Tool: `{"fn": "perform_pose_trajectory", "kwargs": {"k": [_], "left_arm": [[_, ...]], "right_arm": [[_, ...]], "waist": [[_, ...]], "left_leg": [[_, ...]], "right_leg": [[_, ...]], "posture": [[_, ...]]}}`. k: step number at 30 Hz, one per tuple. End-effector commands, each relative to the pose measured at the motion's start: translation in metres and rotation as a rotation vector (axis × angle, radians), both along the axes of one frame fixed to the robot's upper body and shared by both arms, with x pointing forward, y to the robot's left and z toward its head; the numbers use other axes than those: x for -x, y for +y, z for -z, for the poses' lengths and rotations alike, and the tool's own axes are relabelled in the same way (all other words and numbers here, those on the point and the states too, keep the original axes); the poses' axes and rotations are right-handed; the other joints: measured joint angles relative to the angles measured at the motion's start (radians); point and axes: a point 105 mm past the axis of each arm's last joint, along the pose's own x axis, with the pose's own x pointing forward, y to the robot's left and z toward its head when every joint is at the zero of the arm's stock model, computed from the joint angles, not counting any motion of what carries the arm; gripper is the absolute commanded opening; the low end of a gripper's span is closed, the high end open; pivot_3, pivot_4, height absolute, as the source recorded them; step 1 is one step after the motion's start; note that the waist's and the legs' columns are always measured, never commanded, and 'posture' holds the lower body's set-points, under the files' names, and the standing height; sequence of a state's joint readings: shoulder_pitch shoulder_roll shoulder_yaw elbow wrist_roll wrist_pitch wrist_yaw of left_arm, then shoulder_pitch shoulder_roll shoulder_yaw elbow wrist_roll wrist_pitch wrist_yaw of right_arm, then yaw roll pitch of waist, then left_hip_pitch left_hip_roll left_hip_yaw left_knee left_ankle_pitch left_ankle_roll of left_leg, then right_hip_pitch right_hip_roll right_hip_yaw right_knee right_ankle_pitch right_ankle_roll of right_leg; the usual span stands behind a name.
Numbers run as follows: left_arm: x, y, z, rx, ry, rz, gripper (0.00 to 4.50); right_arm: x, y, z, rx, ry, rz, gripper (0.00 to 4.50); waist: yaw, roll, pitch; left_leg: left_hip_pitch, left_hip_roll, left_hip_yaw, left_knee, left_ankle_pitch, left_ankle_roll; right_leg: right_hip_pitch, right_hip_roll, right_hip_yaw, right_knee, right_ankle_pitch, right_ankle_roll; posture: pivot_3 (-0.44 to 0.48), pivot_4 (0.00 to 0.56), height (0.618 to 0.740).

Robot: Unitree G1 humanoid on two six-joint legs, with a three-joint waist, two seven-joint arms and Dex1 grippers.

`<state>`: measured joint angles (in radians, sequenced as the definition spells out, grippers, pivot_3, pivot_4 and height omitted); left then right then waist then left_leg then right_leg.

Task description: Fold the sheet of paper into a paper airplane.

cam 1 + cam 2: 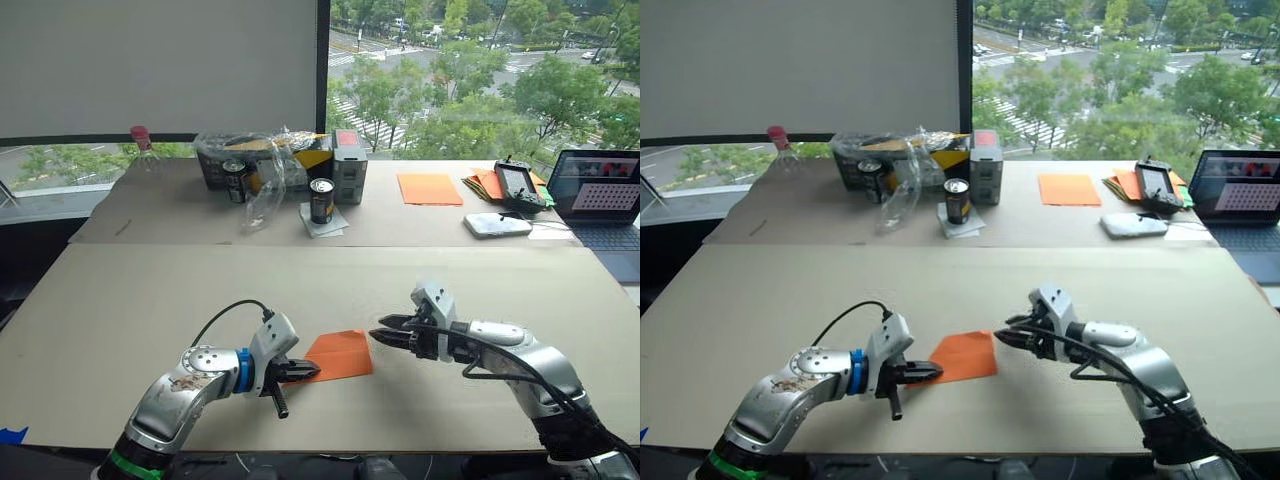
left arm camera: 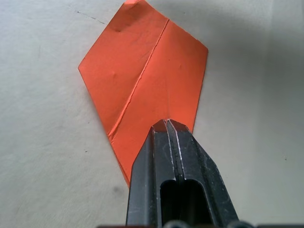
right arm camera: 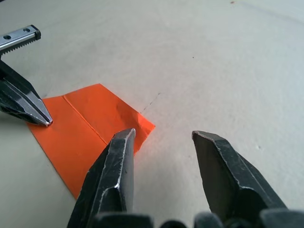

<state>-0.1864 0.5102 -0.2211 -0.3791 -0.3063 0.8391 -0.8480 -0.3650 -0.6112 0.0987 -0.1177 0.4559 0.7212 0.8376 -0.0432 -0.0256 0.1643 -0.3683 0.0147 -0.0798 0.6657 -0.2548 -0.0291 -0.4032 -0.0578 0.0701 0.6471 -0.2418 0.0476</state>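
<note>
The sheet of paper [image 1: 340, 355] is bright orange and lies flat on the near table, folded into a four-sided shape with one long crease [image 2: 142, 80]. My left gripper [image 1: 314, 371] is shut, and its tips [image 2: 166, 124] rest on the paper's left edge. My right gripper [image 1: 376, 336] is open and holds nothing. It hovers low at the paper's right corner [image 3: 142, 127], with one finger [image 3: 118, 161] over that corner and the other over bare table. The paper airplane is the folded orange sheet.
On the far table stand a smooth orange sheet [image 1: 430, 188], a stack of coloured papers [image 1: 482, 184], a black controller [image 1: 520, 185], a white device [image 1: 497, 224], a laptop [image 1: 600, 195], two cans [image 1: 321, 200], a box under crumpled plastic [image 1: 265, 160] and a bottle [image 1: 142, 140].
</note>
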Motion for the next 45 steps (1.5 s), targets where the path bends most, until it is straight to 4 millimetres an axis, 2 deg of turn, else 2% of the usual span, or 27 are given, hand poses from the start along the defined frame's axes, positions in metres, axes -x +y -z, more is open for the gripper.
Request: {"fn": "perform_pose_trajectory", "kwargs": {"k": [1, 7, 12, 16, 17, 19, 23, 24, 28, 32, 37, 42, 45], "left_arm": [[-0.002, 0.004, 0.004, -0.026, 0.007, -0.044, 0.0], [-0.006, 0.002, 0.0, -0.025, -0.052, -0.041, 0.0], [-0.004, -0.001, 0.002, -0.024, -0.049, -0.041, 0.0], [-0.003, 0.0, 0.003, -0.019, -0.038, -0.052, 0.0], [-0.002, 0.0, 0.003, -0.017, -0.036, -0.053, 0.0], [-0.002, 0.001, 0.004, -0.01, -0.025, -0.059, 0.0], [-0.001, 0.001, 0.005, -0.007, -0.016, -0.061, 0.0], [-0.001, 0.002, 0.006, -0.007, -0.012, -0.06, 0.0], [-0.002, 0.003, 0.006, -0.014, -0.007, -0.05, 0.0], [-0.002, 0.004, 0.007, -0.015, 0.001, -0.046, 0.0], [-0.002, 0.005, 0.008, -0.017, 0.006, -0.034, 0.0], [-0.001, 0.004, 0.008, -0.015, 0.011, -0.027, 0.0], [-0.001, 0.003, 0.009, -0.023, 0.012, -0.021, 0.0]], "right_arm": [[-0.003, -0.002, -0.001, -0.051, 0.068, -0.01, 2.27], [0.003, 0.012, 0.011, -0.048, 0.146, -0.116, 2.27], [0.002, 0.025, 0.005, -0.085, 0.157, -0.172, 2.27], [0.0, 0.026, 0.003, -0.104, 0.149, -0.175, 2.27], [0.001, 0.025, 0.002, -0.105, 0.149, -0.176, 1.89], [0.001, 0.024, -0.001, -0.106, 0.138, -0.184, 1.49], [0.004, 0.022, -0.007, -0.094, 0.104, -0.215, 0.12], [0.007, 0.021, -0.009, -0.078, 0.084, -0.238, 0.05], [0.024, 0.022, -0.011, 0.039, -0.09, -0.373, 0.05], [0.039, 0.015, 0.001, 0.228, -0.309, -0.519, 0.05], [0.046, 0.013, 0.013, 0.326, -0.537, -0.608, 0.05], [0.054, 0.02, 0.02, 0.293, -0.564, -0.615, 0.05], [0.062, 0.028, 0.022, 0.232, -0.494, -0.605, 0.05]], "waist": [[0.001, 0.0, 0.0], [0.0, 0.0, 0.0], [0.0, 0.0, 0.0], [0.002, 0.0, 0.0], [0.002, 0.0, 0.0], [0.001, 0.0, 0.0], [0.001, 0.0, 0.0], [0.001, 0.0, 0.0], [0.004, 0.0, 0.0], [0.002, 0.0, 0.0], [0.0, 0.0, 0.001], [0.002, 0.0, 0.0], [0.002, 0.0, 0.001]], "left_leg": [[0.0, 0.0, 0.0, 0.0, 0.0, 0.0], [-0.001, 0.0, 0.0, 0.0, 0.0, 0.0], [-0.001, 0.0, 0.0, 0.0, 0.0, 0.0], [-0.001, 0.0, 0.0, 0.0, 0.0, 0.0], [-0.001, 0.0, 0.0, 0.0, 0.0, 0.0], [-0.001, 0.0, 0.0, 0.0, 0.0, 0.0], [-0.001, 0.0, 0.0, 0.0, 0.0, 0.0], [-0.001, 0.0, 0.0, 0.0, 0.0, 0.0], [-0.001, 0.0, 0.0, -0.001, 0.0, 0.0], [-0.001, 0.0, 0.001, -0.001, 0.0, 0.0], [-0.001, 0.0, 0.001, -0.001, 0.0, 0.0], [-0.001, 0.0, 0.001, -0.001, 0.0, 0.0], [0.0, 0.0, 0.0, -0.001, 0.0, 0.0]], "right_leg": [[0.0, 0.0, 0.0, 0.0, 0.0, 0.0], [0.0, -0.001, 0.0, -0.001, 0.0, -0.001], [0.0, 0.0, 0.0, -0.001, 0.0, 0.0], [0.0, -0.001, 0.0, -0.001, 0.0, 0.0], [0.0, -0.001, 0.0, -0.001, 0.0, 0.0], [0.0, -0.001, 0.0, -0.001, 0.0, -0.001], [0.0, -0.001, 0.0, -0.001, 0.0, 0.0], [0.0, -0.001, 0.0, -0.001, 0.0, 0.0], [-0.001, -0.001, 0.0, -0.002, -0.001, 0.002], [0.0, -0.001, 0.0, -0.002, -0.004, 0.007], [0.0, -0.001, 0.0, -0.002, -0.004, 0.007], [0.0, -0.001, 0.0, -0.002, -0.001, 0.002], [0.0, -0.001, 0.0, -0.002, 0.0, 0.0]], "posture": [[0.0, 0.15, 0.73], [0.0, 0.15, 0.73], [0.0, 0.15, 0.73], [0.0, 0.15, 0.73], [0.0, 0.15, 0.73], [0.0, 0.15, 0.73], [0.0, 0.15, 0.73], [0.0, 0.15, 0.73], [0.0, 0.15, 0.73], [0.0, 0.15, 0.73], [0.0, 0.15, 0.73], [0.0, 0.15, 0.73], [0.0, 0.15, 0.73]]}}
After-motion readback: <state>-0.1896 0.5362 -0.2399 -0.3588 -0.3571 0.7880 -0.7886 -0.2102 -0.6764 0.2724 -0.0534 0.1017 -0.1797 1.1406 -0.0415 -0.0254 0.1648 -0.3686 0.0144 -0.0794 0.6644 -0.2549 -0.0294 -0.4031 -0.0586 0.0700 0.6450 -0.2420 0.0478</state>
